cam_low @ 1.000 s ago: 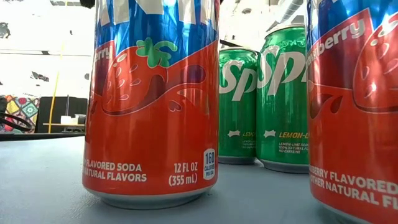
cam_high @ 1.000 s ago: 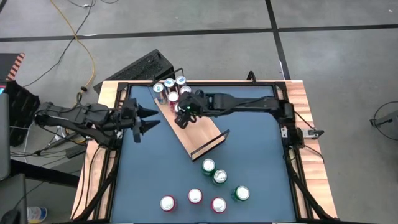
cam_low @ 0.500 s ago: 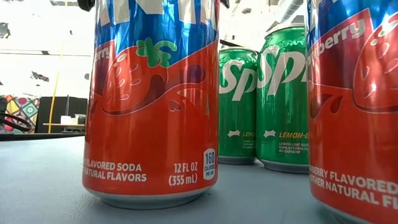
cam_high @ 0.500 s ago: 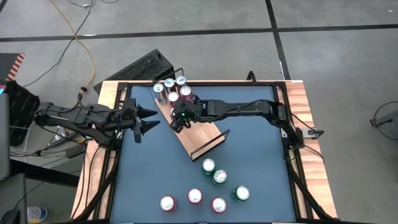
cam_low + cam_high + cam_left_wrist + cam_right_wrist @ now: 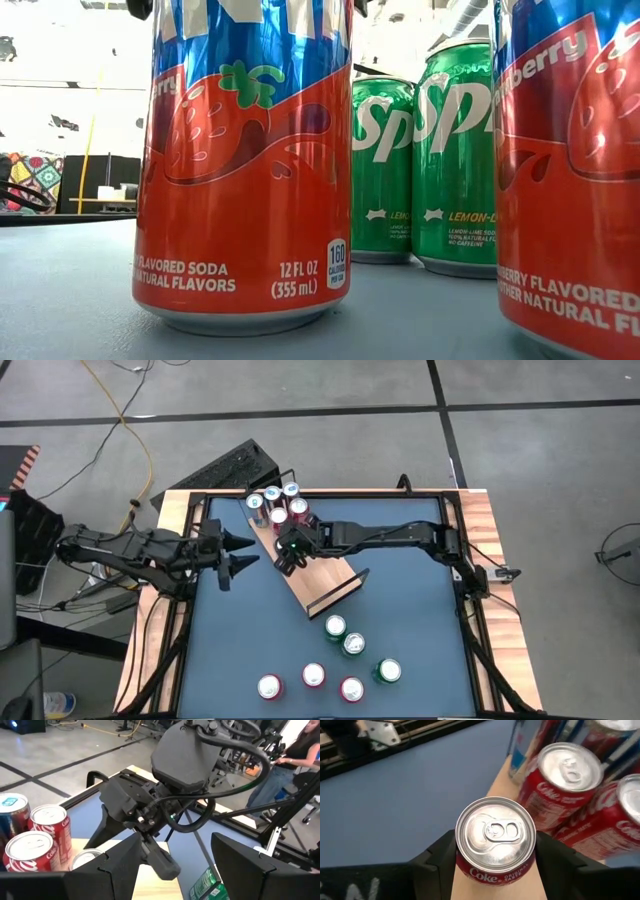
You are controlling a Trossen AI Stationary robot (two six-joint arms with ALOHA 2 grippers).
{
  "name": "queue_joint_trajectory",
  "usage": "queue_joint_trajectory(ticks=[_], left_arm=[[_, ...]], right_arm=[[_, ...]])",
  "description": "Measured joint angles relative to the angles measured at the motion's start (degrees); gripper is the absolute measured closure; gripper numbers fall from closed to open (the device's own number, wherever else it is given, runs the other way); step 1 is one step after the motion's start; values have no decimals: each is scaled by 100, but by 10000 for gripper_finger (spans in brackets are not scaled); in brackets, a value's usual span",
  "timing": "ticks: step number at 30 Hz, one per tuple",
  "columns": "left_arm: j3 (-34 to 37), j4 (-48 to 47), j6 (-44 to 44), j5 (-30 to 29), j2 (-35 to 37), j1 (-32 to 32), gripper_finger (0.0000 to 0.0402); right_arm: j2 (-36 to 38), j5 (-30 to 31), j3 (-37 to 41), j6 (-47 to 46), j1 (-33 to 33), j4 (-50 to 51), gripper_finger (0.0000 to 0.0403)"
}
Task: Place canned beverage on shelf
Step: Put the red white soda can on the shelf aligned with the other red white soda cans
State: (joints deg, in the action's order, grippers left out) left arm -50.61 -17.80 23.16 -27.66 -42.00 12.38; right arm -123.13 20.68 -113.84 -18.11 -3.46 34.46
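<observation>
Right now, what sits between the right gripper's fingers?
A red Coke can, upright over the shelf board, fingers at both sides; right wrist view shows it.

Blue table [image 5: 400, 590] — shelf [image 5: 320, 575], cans [image 5: 340, 660].

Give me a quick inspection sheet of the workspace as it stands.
Surface: blue table, light-wood edging.
Job's things: shelf lying diagonally; Coke can over its board beside a can cluster; six loose cans near the front.
Clutter: nothing seen on the table.
Grippers: right gripper around the Coke can; left gripper open, off the shelf's left.
Cables: yellow cable on the floor.
Surroundings: black box behind the table; a person in the room.
</observation>
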Motion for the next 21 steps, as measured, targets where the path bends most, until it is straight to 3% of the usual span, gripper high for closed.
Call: queue_joint_trajectory(ticks=[10, 16, 21], left_arm=[[0, -198, -327, 43, 0, 2, 175], [0, -800, -216, -376, -87, 2, 175], [0, -1107, 64, -880, -483, 2, 177]], right_arm=[[20, -427, -9, -137, -39, 275, 112], [223, -428, -345, 46, -33, 437, 103], [560, -334, -969, 536, -31, 1306, 102]])
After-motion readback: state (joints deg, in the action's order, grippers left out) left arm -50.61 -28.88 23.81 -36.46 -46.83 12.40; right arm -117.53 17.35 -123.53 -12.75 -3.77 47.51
